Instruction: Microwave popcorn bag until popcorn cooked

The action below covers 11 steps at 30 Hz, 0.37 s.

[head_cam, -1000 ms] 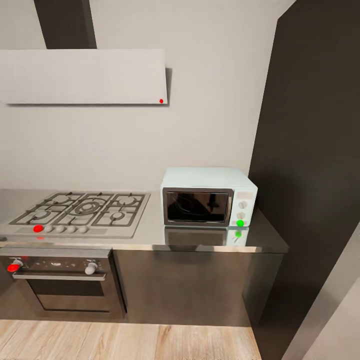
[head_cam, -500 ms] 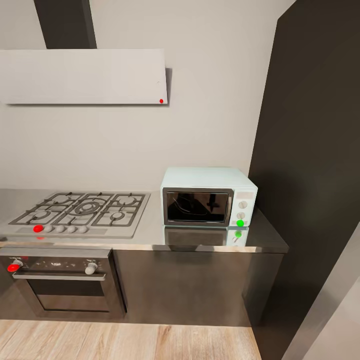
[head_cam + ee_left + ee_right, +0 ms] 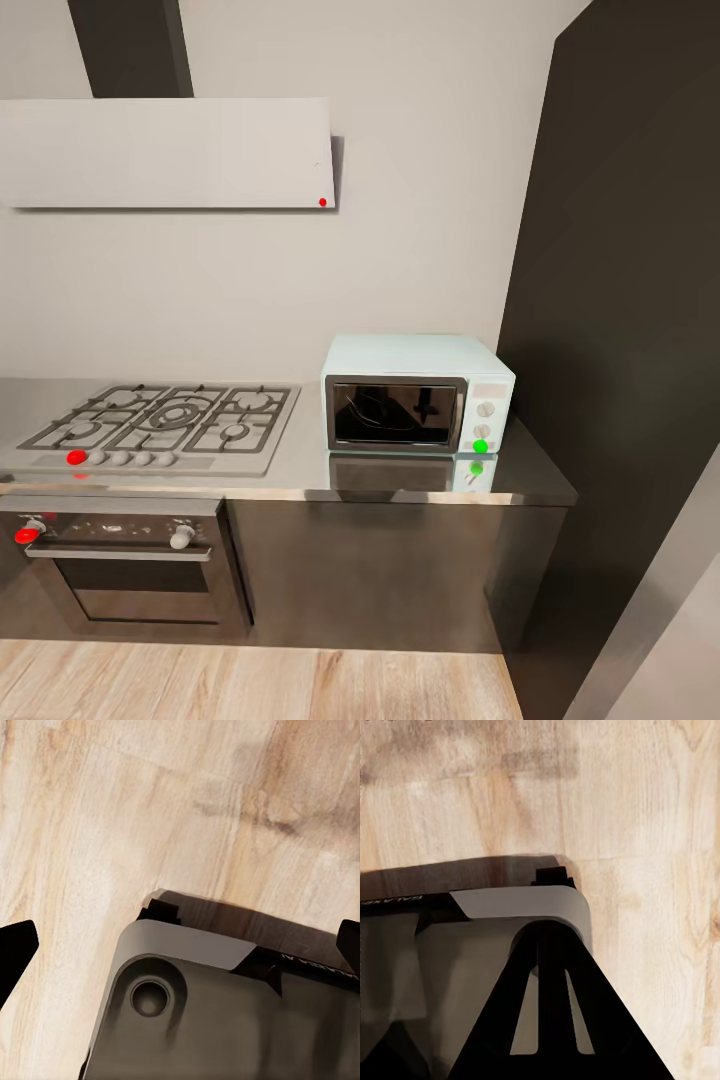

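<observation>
Head view: we recorded the microwave (image 3: 417, 394), pale mint-white with a dark glass door that was closed, standing on the countertop (image 3: 300, 475) at its right end, close to a tall dark cabinet (image 3: 630, 300). Two round knobs and a lit green indicator light (image 3: 480, 446) sat on its right-hand panel; the steel surface in front mirrored the box and the light. To its left we noted a steel gas hob (image 3: 165, 425) with grates, a row of knobs along its front, one of them red. Below the hob was a built-in oven (image 3: 125, 565) with one red and one pale knob. A white hood (image 3: 165, 152) hung on the grey wall above. Light wood floor (image 3: 250, 685) ran along the bottom.

Left wrist view: we logged the left gripper (image 3: 180, 945) hanging over wood floor and the grey robot base (image 3: 225, 1012); its two dark fingertips (image 3: 16, 949) stood wide apart at opposite edges, nothing between them.

Right wrist view: the right gripper's dark structure (image 3: 555, 1020) lay over the same base and floor; we could not tell whether its fingers were spread or closed.

We could give no relation between either claw and the microwave.
</observation>
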{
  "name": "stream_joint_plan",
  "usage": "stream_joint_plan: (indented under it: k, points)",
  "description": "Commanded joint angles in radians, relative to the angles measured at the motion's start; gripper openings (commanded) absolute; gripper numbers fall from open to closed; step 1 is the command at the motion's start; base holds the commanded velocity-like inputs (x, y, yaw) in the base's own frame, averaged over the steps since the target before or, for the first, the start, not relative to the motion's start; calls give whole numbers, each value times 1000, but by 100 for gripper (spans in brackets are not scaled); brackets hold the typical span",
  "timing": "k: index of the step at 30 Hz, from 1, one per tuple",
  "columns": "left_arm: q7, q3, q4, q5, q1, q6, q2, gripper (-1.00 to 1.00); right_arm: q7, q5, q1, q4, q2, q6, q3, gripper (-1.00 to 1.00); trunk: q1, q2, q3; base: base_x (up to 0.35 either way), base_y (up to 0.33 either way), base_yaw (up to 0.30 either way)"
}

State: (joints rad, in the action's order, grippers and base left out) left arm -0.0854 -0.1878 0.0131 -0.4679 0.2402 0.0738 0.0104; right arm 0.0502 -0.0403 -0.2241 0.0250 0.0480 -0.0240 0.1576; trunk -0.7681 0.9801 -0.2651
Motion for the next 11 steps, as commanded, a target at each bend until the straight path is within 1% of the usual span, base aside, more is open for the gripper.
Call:
stream_joint_plan:
  k: [1, 6, 7, 9, 11]
  points:
    - [-4, -9, 0, -8, 1, 3, 0, 100, 4, -4, -1, 3, 0, -1, 8, -100, 0, 1, -1, 0, 0, 0]
    - [-4, -8, 0, -10, 1, 3, -1, 100, 6, -8, -2, 7, 1, 3, 4, -100, 0, 1, -1, 0, 0, 0]
    - [-5, -6, 0, -14, 0, 2, -4, 100, 6, -8, -1, 7, 1, 1, 4, -100, 0, 1, -1, 0, 0, 0]
    - [-5, -7, 0, -10, 1, 2, -9, 100, 5, -9, -1, 7, 1, -1, 4, -100, 0, 1, -1, 0, 0, 0]
    - [-5, -7, 1, -12, 1, 3, -6, 100, 5, -8, -1, 7, 2, -2, 4, -100, 0, 1, -1, 0, 0, 0]
